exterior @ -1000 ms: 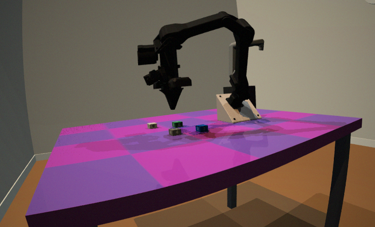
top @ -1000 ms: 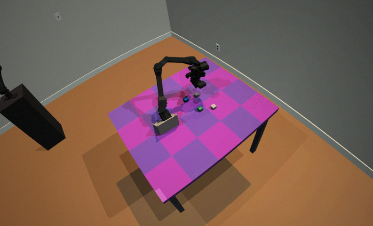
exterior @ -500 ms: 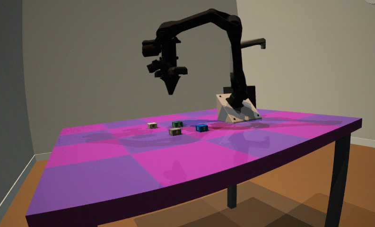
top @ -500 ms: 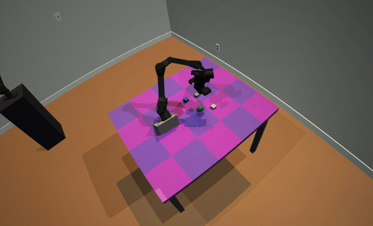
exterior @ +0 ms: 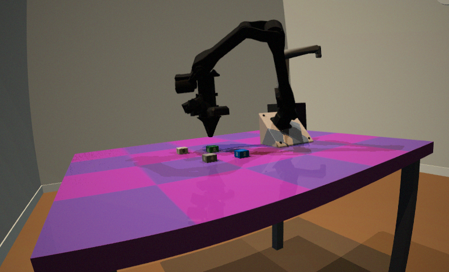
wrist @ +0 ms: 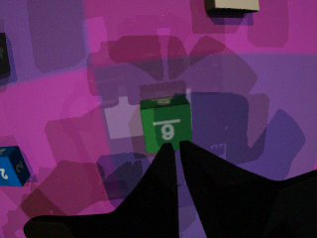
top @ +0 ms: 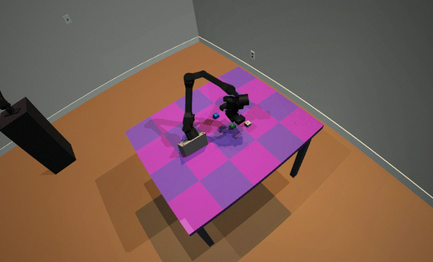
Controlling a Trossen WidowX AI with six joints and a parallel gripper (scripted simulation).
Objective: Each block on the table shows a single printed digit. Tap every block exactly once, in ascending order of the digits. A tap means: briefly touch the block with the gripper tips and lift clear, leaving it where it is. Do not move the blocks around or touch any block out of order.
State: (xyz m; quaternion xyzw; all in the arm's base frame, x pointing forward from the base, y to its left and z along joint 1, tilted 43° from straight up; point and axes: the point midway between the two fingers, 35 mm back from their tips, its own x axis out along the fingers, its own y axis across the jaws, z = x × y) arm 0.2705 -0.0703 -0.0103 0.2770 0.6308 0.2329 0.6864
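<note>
My gripper (exterior: pixel 210 136) (wrist: pixel 175 150) is shut and empty. It hangs a little above the green block (top: pixel 232 126) (exterior: pixel 212 148) (wrist: pixel 166 130), its tips overlapping that block's near edge in the wrist view. The green block's digit has a bar; I cannot tell surely whether it is 6 or 9. The blue block (top: pixel 215 115) (exterior: pixel 242 153) (wrist: pixel 11 167) shows 2. The white block (top: pixel 248 123) (exterior: pixel 182 150) (wrist: pixel 233 5) shows 0. The grey block (exterior: pixel 209 157) (wrist: pixel 3 55) shows 4; the arm hides it in the top view.
The blocks stand apart on the checkered table (top: pixel 241 168) (exterior: pixel 119 208). The arm's wedge-shaped base (top: pixel 193 144) (exterior: pixel 268 132) stands on the table beyond the blocks in the exterior view. A second arm on a dark pedestal (top: pixel 33 136) stands off the table.
</note>
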